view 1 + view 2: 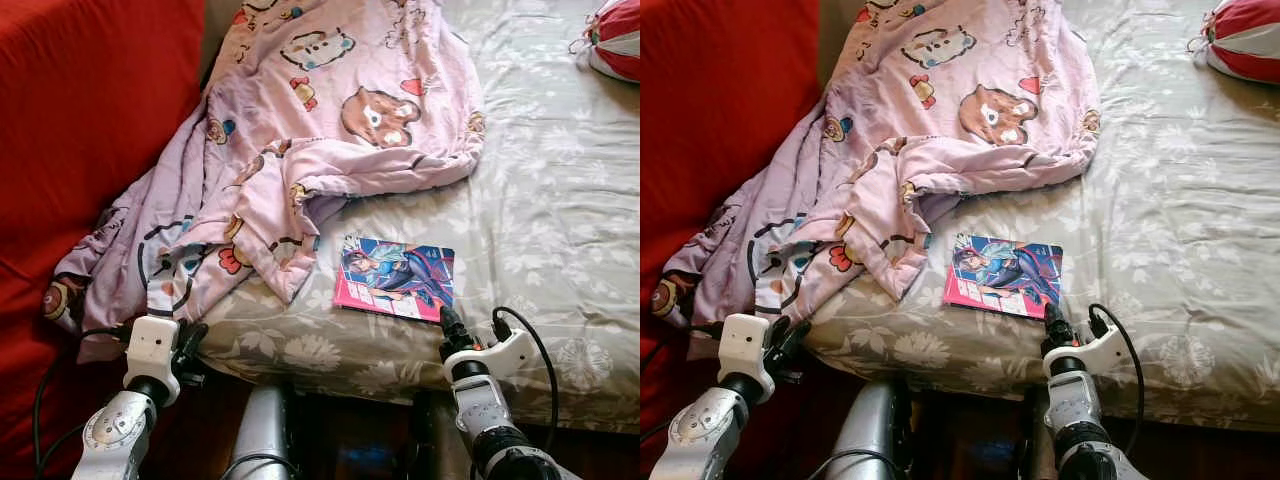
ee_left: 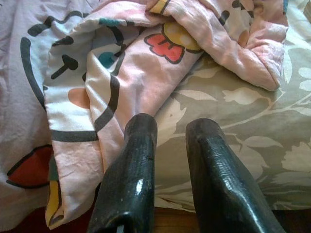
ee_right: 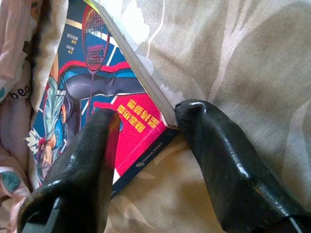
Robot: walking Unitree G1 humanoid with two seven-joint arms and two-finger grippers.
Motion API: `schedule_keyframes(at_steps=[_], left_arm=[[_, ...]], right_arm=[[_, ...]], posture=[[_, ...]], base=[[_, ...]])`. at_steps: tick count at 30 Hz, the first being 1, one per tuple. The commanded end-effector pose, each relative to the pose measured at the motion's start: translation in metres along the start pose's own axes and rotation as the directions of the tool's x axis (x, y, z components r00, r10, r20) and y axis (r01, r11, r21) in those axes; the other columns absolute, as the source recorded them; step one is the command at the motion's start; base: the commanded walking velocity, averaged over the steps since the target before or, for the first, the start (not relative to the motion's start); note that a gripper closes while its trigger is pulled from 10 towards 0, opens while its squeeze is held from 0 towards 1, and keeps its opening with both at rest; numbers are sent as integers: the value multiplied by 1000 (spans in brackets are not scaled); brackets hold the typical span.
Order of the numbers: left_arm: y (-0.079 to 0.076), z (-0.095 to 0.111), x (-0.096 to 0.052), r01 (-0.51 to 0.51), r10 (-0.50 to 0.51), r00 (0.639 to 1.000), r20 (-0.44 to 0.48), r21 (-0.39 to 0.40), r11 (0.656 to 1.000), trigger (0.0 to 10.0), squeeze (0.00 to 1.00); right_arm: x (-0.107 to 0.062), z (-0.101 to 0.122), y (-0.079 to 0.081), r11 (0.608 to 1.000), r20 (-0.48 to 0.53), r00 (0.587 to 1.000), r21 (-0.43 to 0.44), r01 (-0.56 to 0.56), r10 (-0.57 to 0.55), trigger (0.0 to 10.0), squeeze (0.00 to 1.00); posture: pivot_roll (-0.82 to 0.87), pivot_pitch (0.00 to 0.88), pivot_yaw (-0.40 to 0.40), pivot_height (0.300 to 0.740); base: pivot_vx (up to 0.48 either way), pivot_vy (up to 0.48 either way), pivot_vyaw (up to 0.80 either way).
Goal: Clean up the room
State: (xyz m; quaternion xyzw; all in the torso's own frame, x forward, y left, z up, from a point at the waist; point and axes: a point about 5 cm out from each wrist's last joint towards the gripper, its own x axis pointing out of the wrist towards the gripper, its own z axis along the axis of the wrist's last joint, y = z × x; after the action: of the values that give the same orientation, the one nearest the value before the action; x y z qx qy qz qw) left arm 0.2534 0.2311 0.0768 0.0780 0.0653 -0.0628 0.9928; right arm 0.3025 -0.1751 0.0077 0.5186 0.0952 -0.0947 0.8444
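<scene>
A comic book (image 1: 394, 277) with a pink and blue cover lies flat on the bed (image 1: 560, 230), near its front edge and just beside a crumpled pink cartoon-print blanket (image 1: 300, 130). The right end effector (image 3: 146, 145) is open, its fingers straddling the book's near corner, one over the cover and one touching the corner's edge. The left end effector (image 2: 170, 160), fingers parted, sits at the blanket's hem over the floral sheet. A red striped cushion (image 1: 618, 38) lies at the bed's far right corner.

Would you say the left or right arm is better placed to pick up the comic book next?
Right. The right end effector is open, straddling the near corner of the comic book. The left end effector is at the pink blanket edge, away from the book.
</scene>
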Motion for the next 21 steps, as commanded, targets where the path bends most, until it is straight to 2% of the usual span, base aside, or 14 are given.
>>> schedule_keyframes(at_steps=[1,11,17,21], left_arm=[[6,-7,-6,-10,11,999,-44,8,1000,10000,0],[7,-6,-7,-12,13,999,-47,12,1000,10000,0],[6,-6,-9,-10,11,999,-49,18,1000,10000,0],[6,-5,-10,-3,5,999,-50,29,1000,10000,0]], right_arm=[[-12,-22,-16,996,-72,995,52,73,-69,10000,0],[-15,-19,-23,987,-53,992,102,121,-116,10000,0],[-17,-14,-30,970,-22,985,173,172,-171,10000,0],[-18,-14,-32,968,-19,983,173,184,-184,10000,0]], posture=[[260,266,108,601],[267,267,108,601],[271,272,108,601],[276,279,108,601]], base=[[0,0,0],[0,0,0],[0,0,0],[0,0,0]])
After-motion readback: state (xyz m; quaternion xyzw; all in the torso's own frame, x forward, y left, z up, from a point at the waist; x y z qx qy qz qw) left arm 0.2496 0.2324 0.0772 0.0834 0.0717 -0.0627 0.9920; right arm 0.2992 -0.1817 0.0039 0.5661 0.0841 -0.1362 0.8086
